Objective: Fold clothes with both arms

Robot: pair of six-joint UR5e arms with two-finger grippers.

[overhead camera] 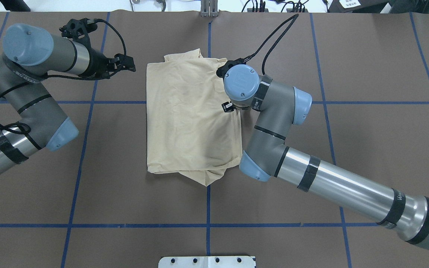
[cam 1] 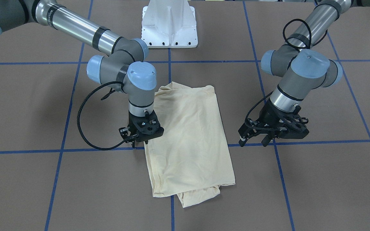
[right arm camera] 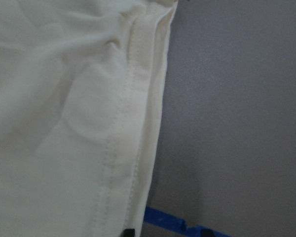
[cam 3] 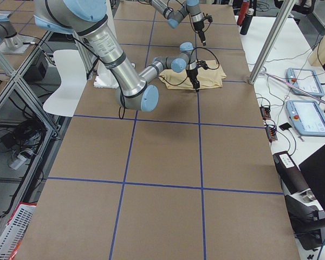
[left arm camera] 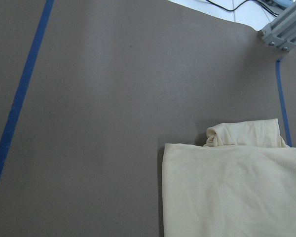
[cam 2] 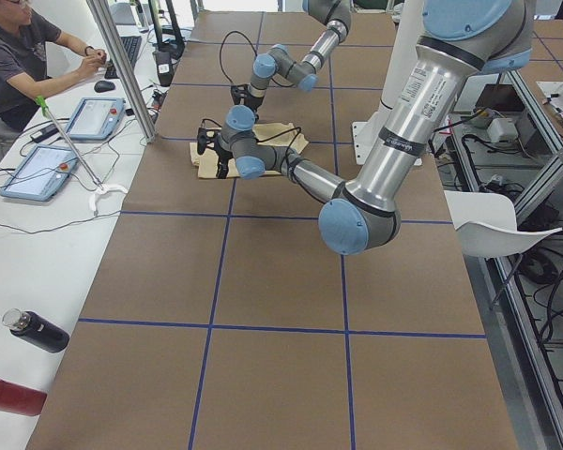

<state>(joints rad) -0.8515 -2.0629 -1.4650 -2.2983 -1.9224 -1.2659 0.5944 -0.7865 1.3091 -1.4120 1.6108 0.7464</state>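
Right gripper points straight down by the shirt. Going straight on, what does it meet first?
Most likely the side hem of the T-shirt: the right gripper points down right at that edge, and its wrist view shows the hem. Depth is unclear, so one fingertip might land on the bare table beside it.

From my console I see the grey-and-silver left arm (cam 1: 300,80), with light blue joint caps and a looped black cable. It is bent at the wrist, so that its black two-finger left gripper (cam 1: 254,141) leans down at a slant, toward the middle. Its fingers (cam 1: 265,140) stand apart. The grey-and-silver right arm (cam 1: 75,27) reaches far forward with a long straight forearm, then folds at the wrist joints, so the last link stands upright. The black two-finger right gripper (cam 1: 136,141) points straight down. Its fingertips are partly apart. The two grippers are well apart from each other.
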